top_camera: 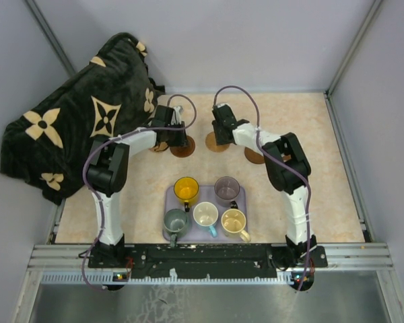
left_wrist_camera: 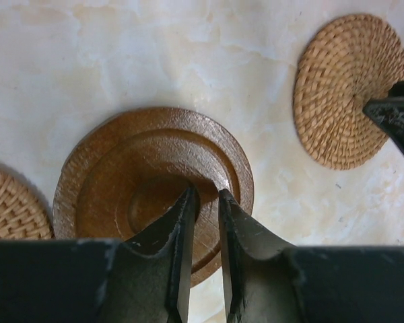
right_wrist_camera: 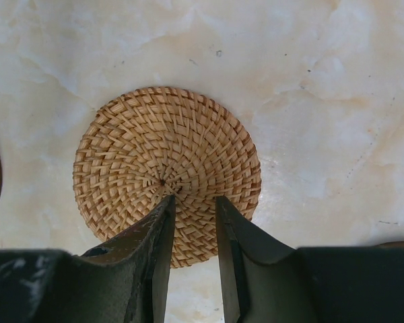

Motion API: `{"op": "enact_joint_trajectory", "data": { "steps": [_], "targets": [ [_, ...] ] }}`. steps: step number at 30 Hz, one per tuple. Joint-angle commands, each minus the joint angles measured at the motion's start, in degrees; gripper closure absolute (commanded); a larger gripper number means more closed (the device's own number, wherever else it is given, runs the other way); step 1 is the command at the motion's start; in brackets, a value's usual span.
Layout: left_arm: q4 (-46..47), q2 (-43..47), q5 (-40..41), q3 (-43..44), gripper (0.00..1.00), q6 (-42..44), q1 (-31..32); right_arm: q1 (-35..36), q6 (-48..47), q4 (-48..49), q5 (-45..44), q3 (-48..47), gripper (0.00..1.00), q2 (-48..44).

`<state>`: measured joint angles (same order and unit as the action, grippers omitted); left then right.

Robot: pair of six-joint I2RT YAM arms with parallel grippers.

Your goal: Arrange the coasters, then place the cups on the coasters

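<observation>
Left wrist: brown coaster (left_wrist_camera: 121, 175) flat, recess up; left gripper (left_wrist_camera: 206, 195), right gripper (right_wrist_camera: 194, 200) ajar, empty.

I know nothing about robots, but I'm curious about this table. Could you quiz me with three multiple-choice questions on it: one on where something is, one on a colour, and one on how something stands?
1. Where are the five mugs?
A) in a cardboard box
B) on the lavender tray
C) on a shelf

2. What colour is the mug beside the purple-grey mug in the tray's far row?
A) red
B) black
C) yellow

3. How do the mugs stand?
A) upright, mouths up
B) upside down
C) lying on their sides

Answers:
1 B, since all five sit together inside the tray's rim.
2 C, since the yellow mug stands just left of the purple-grey one.
3 A, since the top view looks straight down into each open mouth.
</observation>
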<state>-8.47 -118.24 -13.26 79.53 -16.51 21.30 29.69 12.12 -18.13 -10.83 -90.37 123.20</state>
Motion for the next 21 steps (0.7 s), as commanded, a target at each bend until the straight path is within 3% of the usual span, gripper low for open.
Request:
{"op": "enact_joint_trajectory", "data": {
  "steps": [1, 21],
  "targets": [
    [0.1, -2.3, -1.7, 3.3, 0.73, -0.1, 0.4, 1.5, 1.2, -3.2, 0.6, 2.2, 0.69, 0.8],
    [-1.1, -7.5, -1.5, 9.7, 0.72, -0.1, 0.4, 1.8, 2.9, -3.7, 0.3, 5.1, 0.69, -2.0]
  ]
}}
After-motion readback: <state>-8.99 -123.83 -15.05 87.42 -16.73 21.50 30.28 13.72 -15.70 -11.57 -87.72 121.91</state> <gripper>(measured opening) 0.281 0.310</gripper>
